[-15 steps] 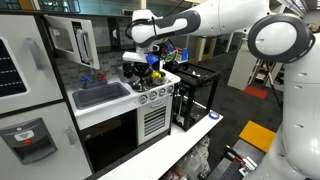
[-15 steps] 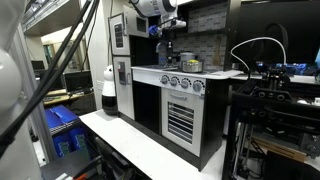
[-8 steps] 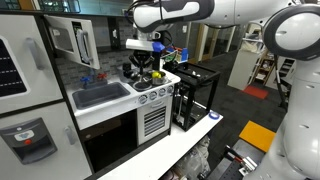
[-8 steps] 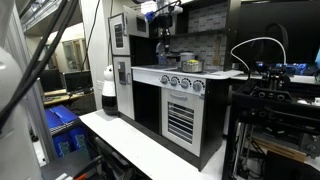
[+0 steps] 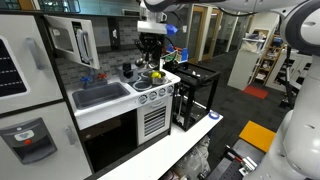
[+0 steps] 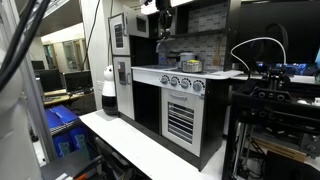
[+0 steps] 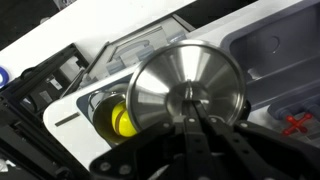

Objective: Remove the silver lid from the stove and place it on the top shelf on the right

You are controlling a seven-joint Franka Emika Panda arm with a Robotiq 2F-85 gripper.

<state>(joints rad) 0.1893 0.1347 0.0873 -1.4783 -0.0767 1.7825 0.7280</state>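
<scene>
Gripper jaws are pinched on the center knob of the silver lid; the wrist view shows this clearly. The lid is off the stove, held in the air well above it, up near the top of both exterior views. Under the lid's edge there's 1 pot with something yellow inside. The sink is beside the stove, with a black wire rack on the stove's other side.
</scene>
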